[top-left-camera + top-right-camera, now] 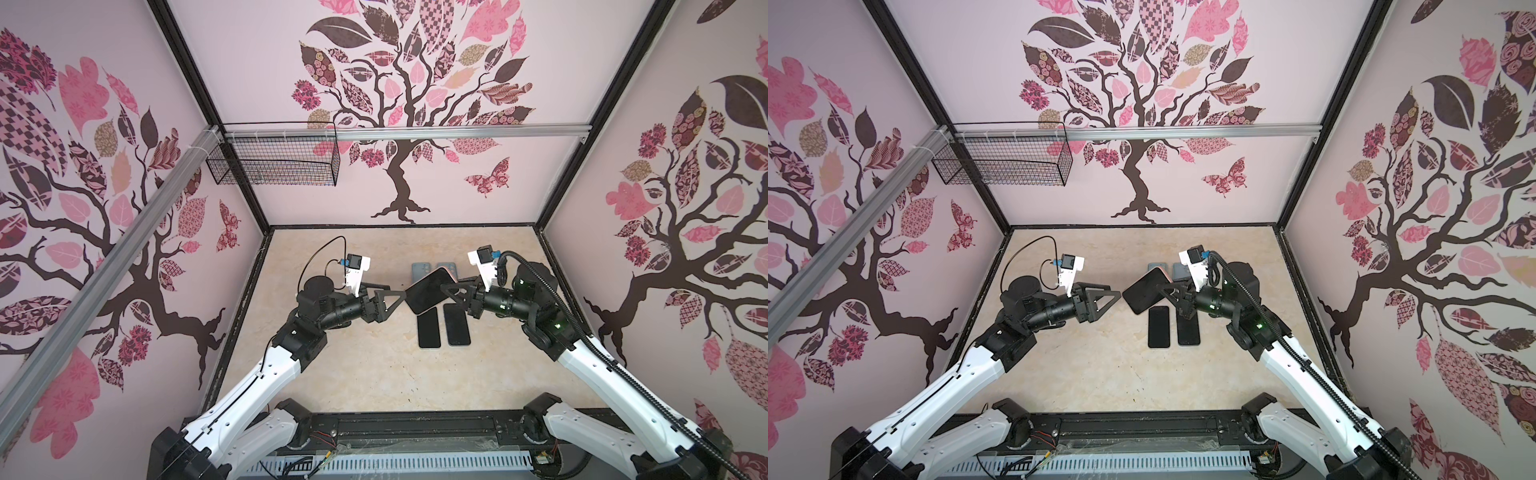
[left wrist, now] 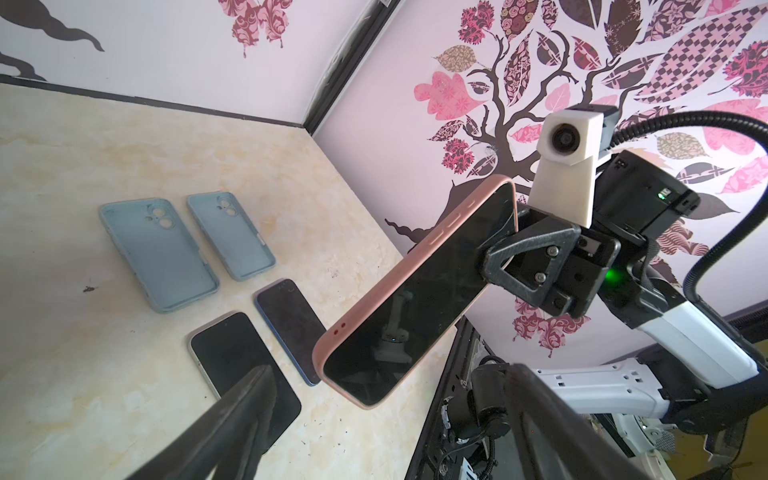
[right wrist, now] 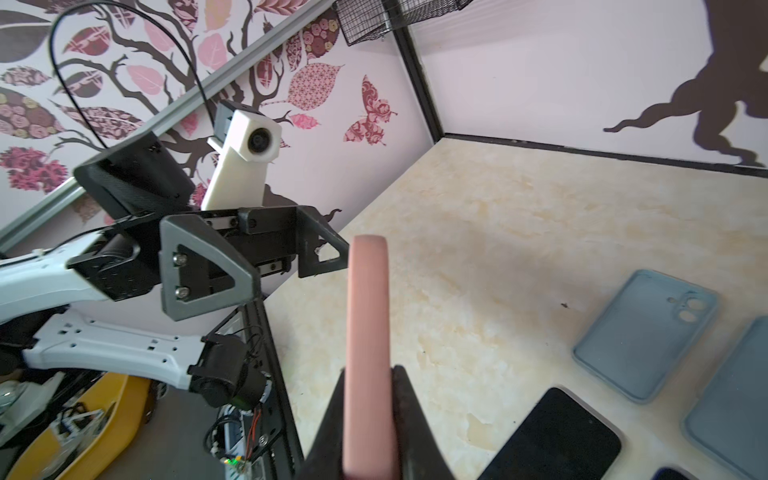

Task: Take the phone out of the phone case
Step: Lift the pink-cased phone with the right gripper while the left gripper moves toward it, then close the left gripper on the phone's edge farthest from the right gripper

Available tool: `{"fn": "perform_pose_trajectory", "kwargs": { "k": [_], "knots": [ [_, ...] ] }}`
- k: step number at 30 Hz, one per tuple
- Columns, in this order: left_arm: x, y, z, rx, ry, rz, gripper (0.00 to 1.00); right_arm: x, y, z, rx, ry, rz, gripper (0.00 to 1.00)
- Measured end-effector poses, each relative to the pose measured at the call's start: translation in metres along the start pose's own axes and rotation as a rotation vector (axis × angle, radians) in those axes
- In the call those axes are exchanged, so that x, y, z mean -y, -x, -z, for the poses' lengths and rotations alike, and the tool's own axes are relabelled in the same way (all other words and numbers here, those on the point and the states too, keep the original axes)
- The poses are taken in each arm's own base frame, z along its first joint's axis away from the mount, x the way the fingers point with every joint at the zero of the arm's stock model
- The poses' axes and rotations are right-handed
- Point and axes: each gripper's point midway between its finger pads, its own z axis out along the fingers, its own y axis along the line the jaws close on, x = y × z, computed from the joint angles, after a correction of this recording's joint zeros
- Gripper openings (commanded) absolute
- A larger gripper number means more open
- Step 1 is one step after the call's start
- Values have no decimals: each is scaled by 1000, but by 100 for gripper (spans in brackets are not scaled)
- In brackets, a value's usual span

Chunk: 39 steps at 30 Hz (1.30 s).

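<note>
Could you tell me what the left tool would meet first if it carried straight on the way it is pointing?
Most likely the pink-cased phone, held aloft by the right tool: its near edge lies just ahead of the open left tool, though depth is uncertain.

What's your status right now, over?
Right gripper: jaws shut on pink-cased phone, held above table. Left gripper: jaws open, near its free end. Nothing between them.
</note>
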Motion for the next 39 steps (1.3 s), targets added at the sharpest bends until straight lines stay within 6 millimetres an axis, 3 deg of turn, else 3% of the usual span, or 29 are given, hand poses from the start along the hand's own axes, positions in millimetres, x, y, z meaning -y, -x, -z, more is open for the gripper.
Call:
{"fn": "perform_pose_trajectory", "kwargs": {
  "k": [6,14,22,30,39],
  "knots": [
    [19,-2,2,-19,-97,-21,84,-17,21,9,81,192,-50,0],
    [48,-12,1,-69,-231,-54,77,-34,28,10,98,345,-118,0],
    [57,-19,-8,-94,-278,-46,65,-41,33,14,110,373,-114,0],
    [71,-22,-9,-102,-332,-59,43,-42,28,14,93,372,-113,0],
    [74,-21,-7,-99,-344,-59,31,-48,28,18,87,394,-90,0]
  ]
}}
